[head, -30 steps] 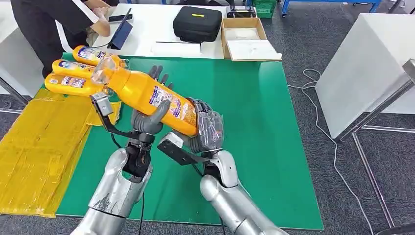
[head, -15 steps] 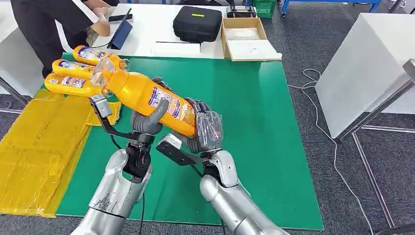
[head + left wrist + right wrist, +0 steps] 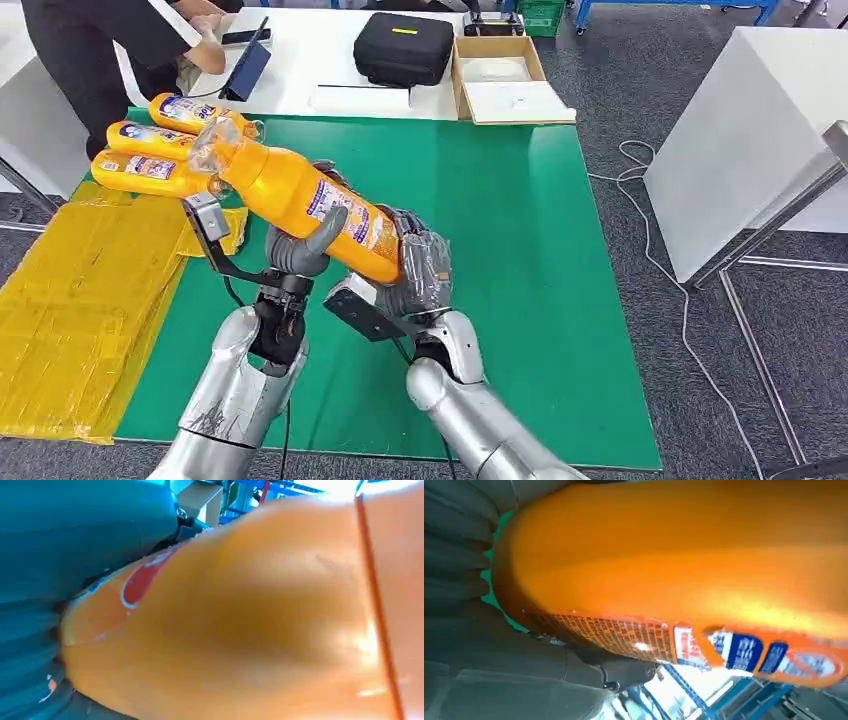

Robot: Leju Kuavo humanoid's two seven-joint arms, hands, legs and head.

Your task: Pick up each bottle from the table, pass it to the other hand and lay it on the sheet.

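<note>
An orange bottle (image 3: 300,200) with a clear cap hangs tilted above the green mat (image 3: 530,260), cap toward the far left. My left hand (image 3: 298,250) grips its middle from below, thumb across the label. My right hand (image 3: 420,275) wraps around the bottle's base. In the left wrist view the orange bottle (image 3: 250,620) lies close against the grey hand. The bottle's (image 3: 674,555) printed label faces the right wrist view. Three more orange bottles (image 3: 150,140) lie side by side at the far end of the yellow sheet (image 3: 70,300).
A person in dark clothes (image 3: 100,40) stands at the far left by a white table holding a tablet (image 3: 245,70), a black case (image 3: 403,47) and a cardboard box (image 3: 510,85). Another white table (image 3: 750,130) stands at the right, with cables on the floor.
The bottle and both hands have drifted a little to the left; the right hand has edged closer under the base.
</note>
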